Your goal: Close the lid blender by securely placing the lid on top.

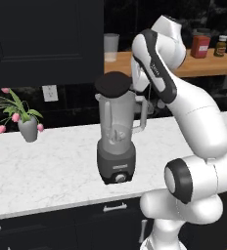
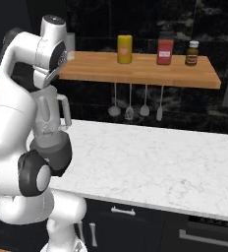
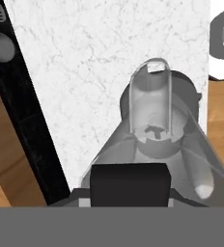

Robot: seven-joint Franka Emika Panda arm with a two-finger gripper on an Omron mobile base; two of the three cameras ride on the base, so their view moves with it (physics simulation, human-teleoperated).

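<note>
Partly arm-hidden tool, lid [image 1: 113,84] (tilted)

We see the blender [image 1: 116,141] standing upright on the white marble desk [image 1: 47,166], near its front edge, handle turned toward the arm. The black lid [image 1: 113,84] sits tilted over the jar's mouth, its right edge against the arm's wrist, where the jaws are hidden. A vase of pink flowers [image 1: 22,119] stands toward the desk's back left, well apart from the blender.
</note>
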